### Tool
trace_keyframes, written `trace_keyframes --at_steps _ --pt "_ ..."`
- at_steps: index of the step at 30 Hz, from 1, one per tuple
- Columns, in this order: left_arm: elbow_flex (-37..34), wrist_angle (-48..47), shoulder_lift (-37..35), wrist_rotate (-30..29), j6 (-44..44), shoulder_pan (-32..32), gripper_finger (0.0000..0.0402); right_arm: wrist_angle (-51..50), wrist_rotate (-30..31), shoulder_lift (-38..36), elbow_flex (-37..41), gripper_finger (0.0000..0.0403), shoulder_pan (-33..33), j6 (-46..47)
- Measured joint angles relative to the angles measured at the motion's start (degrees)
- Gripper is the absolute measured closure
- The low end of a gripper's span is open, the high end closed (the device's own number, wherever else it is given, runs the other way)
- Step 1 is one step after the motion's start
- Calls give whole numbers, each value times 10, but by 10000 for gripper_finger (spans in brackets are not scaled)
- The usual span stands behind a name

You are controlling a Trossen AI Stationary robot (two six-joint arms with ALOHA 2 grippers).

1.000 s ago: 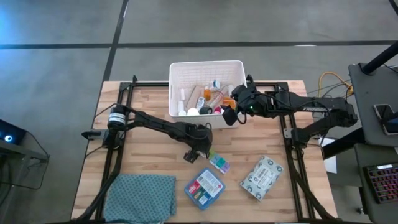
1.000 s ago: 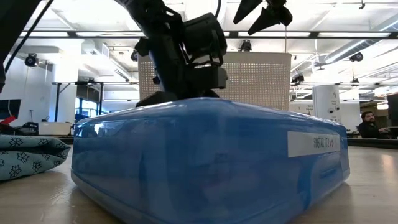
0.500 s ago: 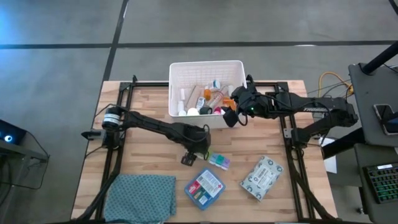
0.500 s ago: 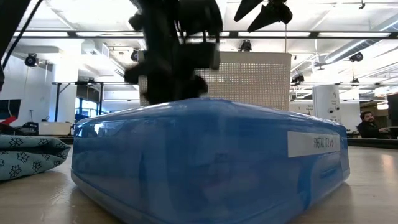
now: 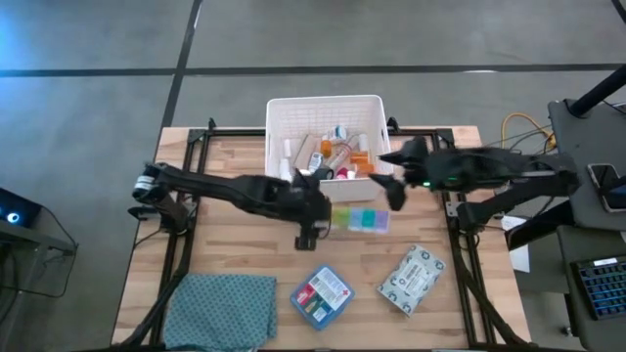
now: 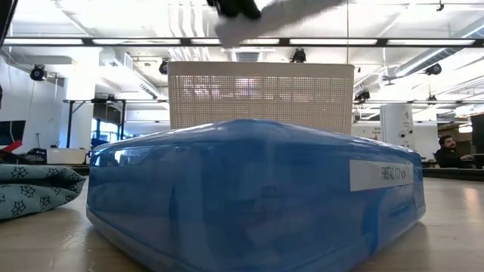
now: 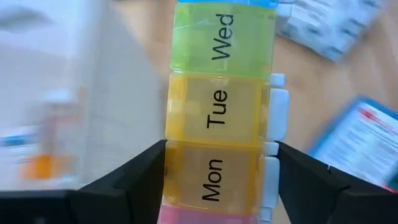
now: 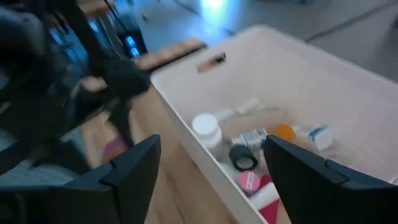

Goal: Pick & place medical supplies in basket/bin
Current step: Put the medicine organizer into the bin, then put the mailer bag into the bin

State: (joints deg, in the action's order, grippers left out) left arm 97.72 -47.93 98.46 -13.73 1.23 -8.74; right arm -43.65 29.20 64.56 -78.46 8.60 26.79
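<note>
The left gripper (image 5: 323, 217) clamped one end of the multicoloured plastic pill organiser strip (image 5: 358, 219), held above the wooden table (image 5: 235, 166) beside the white slotted plastic bin (image 5: 284, 112), its long axis pointing toward the open-fingered right gripper (image 5: 389, 186).

Pill organiser strip (image 5: 358, 219) lifted off the table near the blue first-aid box (image 5: 321, 295), now held level just before the white bin (image 5: 323, 106) by left gripper (image 5: 323, 217); right gripper (image 5: 393, 186) drawn back off bin's rim.
</note>
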Motion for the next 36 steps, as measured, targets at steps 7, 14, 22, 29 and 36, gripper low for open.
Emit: trace_keyframes --at_steps 7,14,22,29,36 --pt "123 -100 -13 -177 68 35 154 -64 70 -88 0 136 90 69" --pt "128 -102 -9 -139 92 221 152 -123 85 -99 40 138 112 179" --pt "51 -96 2 -100 81 300 121 -100 77 -32 118 137 114 269" --pt "27 -133 -5 -120 106 252 103 -53 15 26 157 145 115 300" --pt "34 -187 -90 -133 22 140 102 -26 -100 71 185 147 115 322"
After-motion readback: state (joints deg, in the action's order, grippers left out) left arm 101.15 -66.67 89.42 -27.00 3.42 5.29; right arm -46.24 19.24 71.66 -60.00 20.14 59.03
